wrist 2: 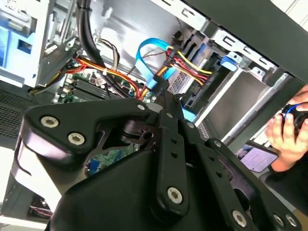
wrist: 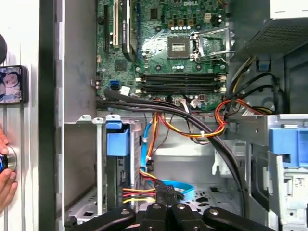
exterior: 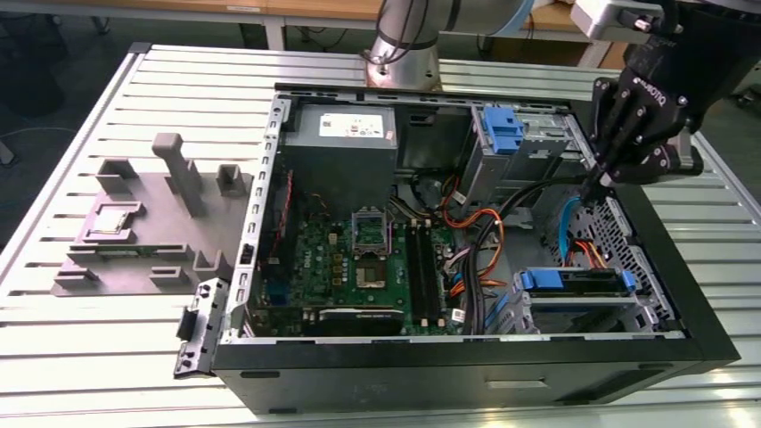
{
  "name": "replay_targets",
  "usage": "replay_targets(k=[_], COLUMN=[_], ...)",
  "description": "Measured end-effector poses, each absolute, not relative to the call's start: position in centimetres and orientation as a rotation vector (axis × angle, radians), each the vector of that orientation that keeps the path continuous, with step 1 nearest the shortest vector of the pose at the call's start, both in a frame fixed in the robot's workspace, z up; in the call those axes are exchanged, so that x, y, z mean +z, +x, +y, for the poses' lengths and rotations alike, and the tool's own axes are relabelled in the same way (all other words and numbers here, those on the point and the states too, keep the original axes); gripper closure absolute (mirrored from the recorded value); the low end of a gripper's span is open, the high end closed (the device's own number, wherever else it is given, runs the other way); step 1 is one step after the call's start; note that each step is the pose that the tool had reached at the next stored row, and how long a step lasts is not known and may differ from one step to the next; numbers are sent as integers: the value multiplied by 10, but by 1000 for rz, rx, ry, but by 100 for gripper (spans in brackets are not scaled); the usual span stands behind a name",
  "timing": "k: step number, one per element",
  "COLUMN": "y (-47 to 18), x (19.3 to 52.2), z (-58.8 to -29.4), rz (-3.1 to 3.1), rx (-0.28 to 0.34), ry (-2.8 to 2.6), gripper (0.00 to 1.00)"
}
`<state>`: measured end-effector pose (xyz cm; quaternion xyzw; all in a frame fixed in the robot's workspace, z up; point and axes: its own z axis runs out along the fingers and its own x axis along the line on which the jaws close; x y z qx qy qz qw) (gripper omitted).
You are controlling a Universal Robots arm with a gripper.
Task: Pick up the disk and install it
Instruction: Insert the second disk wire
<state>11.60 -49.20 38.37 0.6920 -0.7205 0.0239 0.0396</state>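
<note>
One claw [exterior: 591, 189] – pointing down, over cables by disk [exterior: 576, 282] bay

Place: robotics lab or test workshop.
Bench: slatted aluminium table [exterior: 71, 339].
Workpiece: opened PC case [exterior: 476, 366], motherboard [exterior: 356, 259] and cables [wrist: 192, 130] bare.
Fixture: grey parts jig [exterior: 155, 223] beside it.
Machine: arm base [exterior: 402, 45] bolted behind.
Surroundings: wooden desks [exterior: 298, 11] beyond.
</note>
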Motion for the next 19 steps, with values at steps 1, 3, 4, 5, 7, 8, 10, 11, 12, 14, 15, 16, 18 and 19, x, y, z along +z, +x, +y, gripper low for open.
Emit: replay_targets(k=[1, 3, 4, 5, 7, 8, 10, 11, 12, 14, 15, 16, 18, 19], y=[116, 116, 117, 117, 118, 119, 121, 121, 121, 121, 122, 122, 122, 122], x=[384, 384, 384, 383, 383, 382, 381, 380, 380, 379, 378, 377, 376, 376], z=[-489, -485, -484, -484, -483, -482, -479, -477, -475, -474, -473, -472, -472, -472], rz=[-2207, -2205, -2205, -2203, -2198, -2197, -2195, -2195, -2196, -2195, -2191, -2187, -2175, -2169], rx=[76, 79, 85, 94, 113, 119, 123, 124, 124, 126, 133, 141, 164, 176], ry=[2119, 2115, 2109, 2102, 2088, 2084, 2080, 2079, 2079, 2077, 2074, 2070, 2058, 2053], gripper=[90, 90, 90, 90, 90, 90, 90, 89, 89, 83, 83, 83, 83, 82])
